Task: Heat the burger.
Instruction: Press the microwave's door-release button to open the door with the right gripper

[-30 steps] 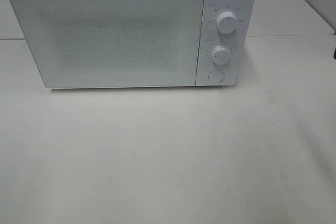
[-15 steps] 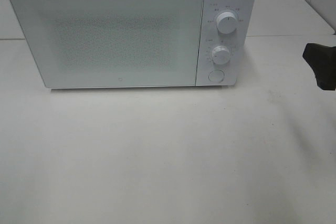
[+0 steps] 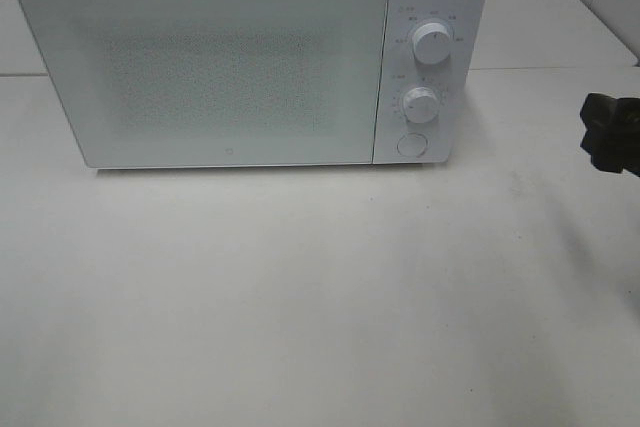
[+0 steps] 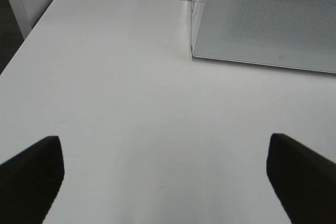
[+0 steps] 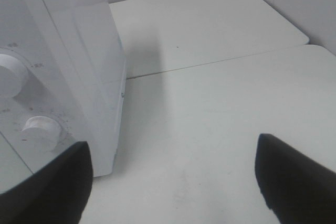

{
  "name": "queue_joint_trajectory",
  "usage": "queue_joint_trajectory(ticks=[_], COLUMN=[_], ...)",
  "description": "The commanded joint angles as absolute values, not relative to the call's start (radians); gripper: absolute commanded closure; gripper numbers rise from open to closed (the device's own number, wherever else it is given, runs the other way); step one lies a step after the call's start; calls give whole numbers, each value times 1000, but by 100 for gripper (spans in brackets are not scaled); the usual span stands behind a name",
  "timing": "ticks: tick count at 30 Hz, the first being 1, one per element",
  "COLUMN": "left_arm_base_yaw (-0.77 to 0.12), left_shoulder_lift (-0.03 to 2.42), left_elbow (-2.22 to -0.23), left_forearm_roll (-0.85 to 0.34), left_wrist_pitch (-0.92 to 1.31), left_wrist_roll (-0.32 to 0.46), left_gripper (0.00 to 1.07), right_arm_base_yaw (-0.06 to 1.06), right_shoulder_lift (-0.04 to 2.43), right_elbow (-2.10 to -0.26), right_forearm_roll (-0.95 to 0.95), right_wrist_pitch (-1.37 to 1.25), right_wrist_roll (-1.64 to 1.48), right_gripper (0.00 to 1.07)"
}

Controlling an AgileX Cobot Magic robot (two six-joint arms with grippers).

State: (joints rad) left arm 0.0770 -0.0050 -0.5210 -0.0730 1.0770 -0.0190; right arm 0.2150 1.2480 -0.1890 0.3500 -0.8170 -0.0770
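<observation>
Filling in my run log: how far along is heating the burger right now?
Done: nothing visible. The microwave door is shut and no burger shows in any view, so whether it is inside cannot be told. In hand: nothing. The left gripper and right gripper are open and empty, the right one near the dials. Left: at least setting the dials, possibly loading too.

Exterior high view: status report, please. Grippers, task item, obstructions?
Left gripper open, empty. Right gripper open, empty, right of the microwave. Burger not in view; door shut.
</observation>
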Motion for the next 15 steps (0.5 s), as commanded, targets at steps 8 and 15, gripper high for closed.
queue_joint_trajectory(ticks=[8,15], left_arm_base_yaw=[80,80], left_shoulder_lift=[-22,-22], left_elbow=[-517,-517], left_forearm_roll=[-81,-81], left_wrist_pitch=[1068,1068], left_wrist_roll=[-17,-17], left_gripper=[9,9], right_arm_base_yaw=[560,676], right_shoulder_lift=[1399,1452], right_elbow=[-187,-188], right_forearm_roll=[672,750], right_wrist_pitch=[-1064,-1126], right_wrist_roll=[-86,179], right_gripper=[42,59])
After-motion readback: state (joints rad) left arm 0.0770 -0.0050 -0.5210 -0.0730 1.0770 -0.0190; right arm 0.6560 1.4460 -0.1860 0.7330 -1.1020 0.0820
